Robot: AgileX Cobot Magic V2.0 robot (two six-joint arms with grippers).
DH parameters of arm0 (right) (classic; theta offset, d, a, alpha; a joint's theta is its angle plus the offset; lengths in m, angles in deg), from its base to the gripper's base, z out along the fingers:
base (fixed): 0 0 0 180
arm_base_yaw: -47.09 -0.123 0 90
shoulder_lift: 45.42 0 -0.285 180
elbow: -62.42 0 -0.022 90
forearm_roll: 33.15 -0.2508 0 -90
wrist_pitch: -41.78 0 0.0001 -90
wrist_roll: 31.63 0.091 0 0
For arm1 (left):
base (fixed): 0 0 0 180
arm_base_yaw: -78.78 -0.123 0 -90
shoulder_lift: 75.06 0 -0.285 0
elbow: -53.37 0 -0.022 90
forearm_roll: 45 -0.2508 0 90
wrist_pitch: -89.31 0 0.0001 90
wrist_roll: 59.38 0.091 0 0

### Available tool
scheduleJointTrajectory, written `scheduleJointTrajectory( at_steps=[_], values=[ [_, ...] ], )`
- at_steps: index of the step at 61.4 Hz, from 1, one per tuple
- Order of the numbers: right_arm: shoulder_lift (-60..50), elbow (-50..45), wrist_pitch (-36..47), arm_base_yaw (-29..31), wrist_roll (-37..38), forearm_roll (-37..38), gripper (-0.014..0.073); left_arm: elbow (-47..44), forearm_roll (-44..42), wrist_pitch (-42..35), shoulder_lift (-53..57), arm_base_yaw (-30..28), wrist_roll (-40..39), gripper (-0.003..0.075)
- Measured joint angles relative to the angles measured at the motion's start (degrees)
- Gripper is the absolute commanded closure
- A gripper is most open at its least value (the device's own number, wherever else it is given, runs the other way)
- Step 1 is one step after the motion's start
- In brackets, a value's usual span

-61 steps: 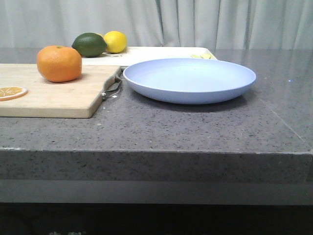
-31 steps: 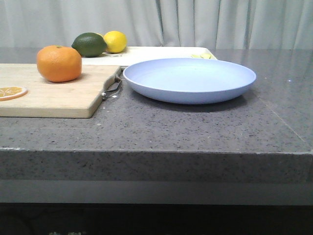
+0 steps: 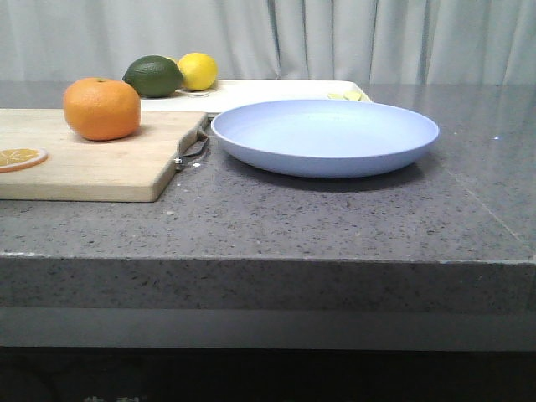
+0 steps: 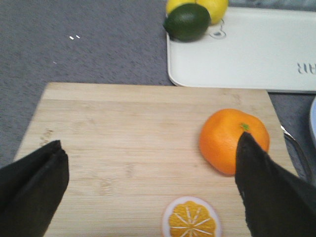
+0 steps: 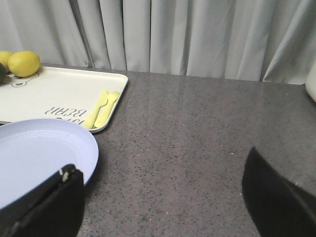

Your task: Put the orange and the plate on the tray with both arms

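Left claw (image 4: 148,187): matte black angular fingers. Right claw (image 5: 163,197): same black, possibly pale screw heads, blurred.

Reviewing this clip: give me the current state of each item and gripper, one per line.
orange: on the cutting board, ungripped.
plate: empty, on the counter, not on the tray.
tray: holds lemon, lime.
left gripper: open above the board.
right gripper: open.
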Motion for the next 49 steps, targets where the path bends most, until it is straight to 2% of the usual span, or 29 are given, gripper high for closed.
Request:
scheduleJointTrajectory(
  at_steps=[10, 23, 36, 49],
  values=[
    [0.0, 0.0, 0.1, 0.0, 0.0, 0.0, -0.0057, 11.31, 1.3, 8.54, -10.17, 4.73, 0.0, 0.0069],
    [0.0, 0.0, 0.2, 0.0, 0.0, 0.0, -0.0057, 20.8, 1.56, 12.05, -21.34, 8.9, 0.0, 0.0069],
    [0.0, 0.0, 0.2, 0.0, 0.0, -0.1, -0.0057, 26.59, 1.68, 15.25, -28.87, 10.46, 0.0, 0.0069],
    [0.0, 0.0, 0.2, 0.0, 0.0, -0.1, -0.0057, 28.47, 1.68, 15.54, -32.31, 10.46, 0.0, 0.0069]
  ],
)
